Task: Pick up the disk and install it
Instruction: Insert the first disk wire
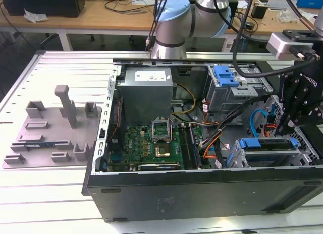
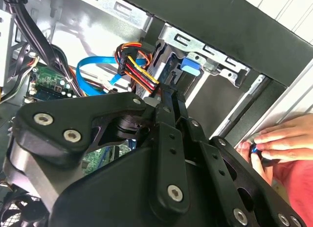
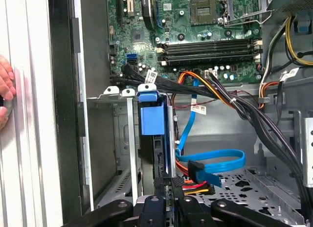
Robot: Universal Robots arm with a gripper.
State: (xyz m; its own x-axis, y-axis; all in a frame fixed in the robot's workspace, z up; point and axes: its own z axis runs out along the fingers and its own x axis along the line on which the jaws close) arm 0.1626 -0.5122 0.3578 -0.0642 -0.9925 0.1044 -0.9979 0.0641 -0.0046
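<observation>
Jaws: nearly closed. The gripper (image 3: 168,185) was down just beside the drive cage, by the power wires and near one of the disk's blue tabs. It looked like it was touching, but I'm not certain.

The disk stood on edge in a slot of the drive cage (image 3: 122,139). Its other blue tab sat at the cage's edge, on the side toward the motherboard (image 3: 205,21).

Just beside the gripper, a flat blue data cable (image 3: 215,161) looped next to the cage. A bundle of red, orange and yellow power wires (image 2: 139,70) ended in a black plug close to the same slot. Black cables ran across between the cage and the board.

In the exterior view the cage sat in the case's near corner, on the exterior view's right. A second bay farther back carried a bare blue bracket (image 1: 225,75). The grey power supply box (image 1: 146,93) was at the far side, to the exterior view's left of that bay.

The open case (image 1: 202,193) lay on its side on a slotted metal surface (image 1: 50,203). A grey moulded fixture tray (image 1: 50,128) sat on the surface, well apart on the exterior view's left.

A person's hand (image 2: 283,139) rested just outside the case wall, near the cage.
</observation>
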